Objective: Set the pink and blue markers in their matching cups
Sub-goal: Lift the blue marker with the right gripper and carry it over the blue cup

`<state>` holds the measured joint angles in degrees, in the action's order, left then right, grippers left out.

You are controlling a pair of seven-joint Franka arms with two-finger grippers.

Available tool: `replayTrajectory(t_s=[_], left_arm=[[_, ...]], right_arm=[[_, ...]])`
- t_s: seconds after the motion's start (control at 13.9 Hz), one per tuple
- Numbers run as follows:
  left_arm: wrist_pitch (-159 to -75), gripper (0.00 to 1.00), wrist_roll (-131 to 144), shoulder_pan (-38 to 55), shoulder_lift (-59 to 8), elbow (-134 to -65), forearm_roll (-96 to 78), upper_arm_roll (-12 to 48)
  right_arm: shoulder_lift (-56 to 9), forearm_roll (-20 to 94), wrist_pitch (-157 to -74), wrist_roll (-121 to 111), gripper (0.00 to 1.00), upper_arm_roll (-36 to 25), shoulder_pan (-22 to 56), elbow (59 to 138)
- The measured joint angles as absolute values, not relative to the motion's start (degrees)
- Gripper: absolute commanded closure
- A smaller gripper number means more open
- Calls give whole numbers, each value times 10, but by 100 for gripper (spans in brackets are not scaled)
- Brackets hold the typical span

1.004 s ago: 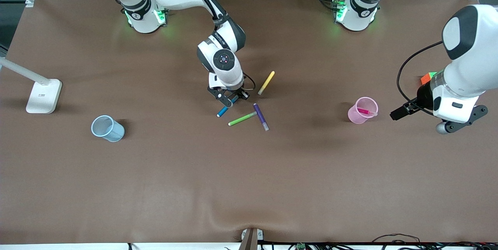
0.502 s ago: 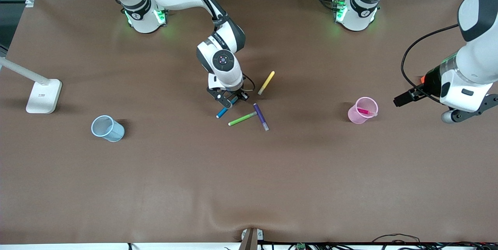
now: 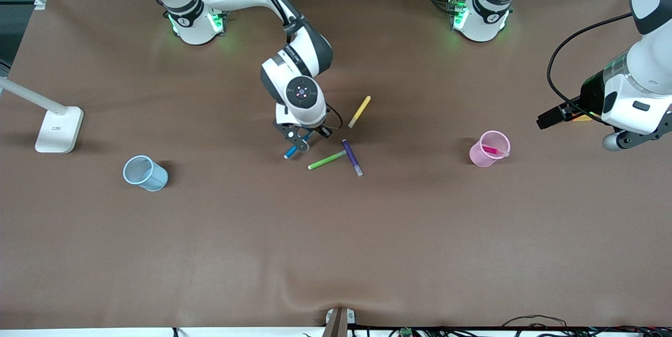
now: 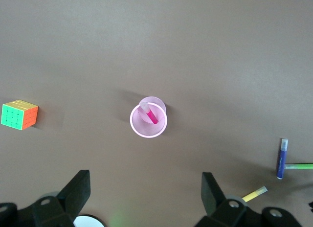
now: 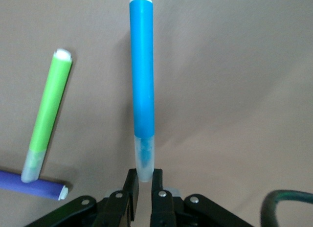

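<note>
Brown table mat (image 3: 336, 248), white lamp base (image 3: 59, 129), metal framing along the bases' edge

Brown table (image 3: 336, 253) carries 2 cups, 3 pens, a cube, a lamp base.

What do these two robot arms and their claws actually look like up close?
Both arms are glossy white with dark grey joint bands and green lights glowing at their bases. The right gripper and the left gripper are black two-finger claws. A round dark cap with a small light sits on the right wrist; black cables loop beside each wrist.
</note>
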<state>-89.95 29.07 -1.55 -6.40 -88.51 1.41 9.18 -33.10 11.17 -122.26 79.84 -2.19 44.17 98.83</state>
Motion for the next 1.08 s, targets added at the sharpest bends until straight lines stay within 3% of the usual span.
replayTrajectory(t_s=[0.65, 1.08], left_arm=[[-900, 0, 290, -15, -54, -885, 32, 101], [-897, 0, 290, -16, -54, -886, 34, 113]], right_arm=[[-269, 112, -1066, 697, 100, -23, 361, 974], [-259, 113, -921, 601, 100, -22, 283, 906]])
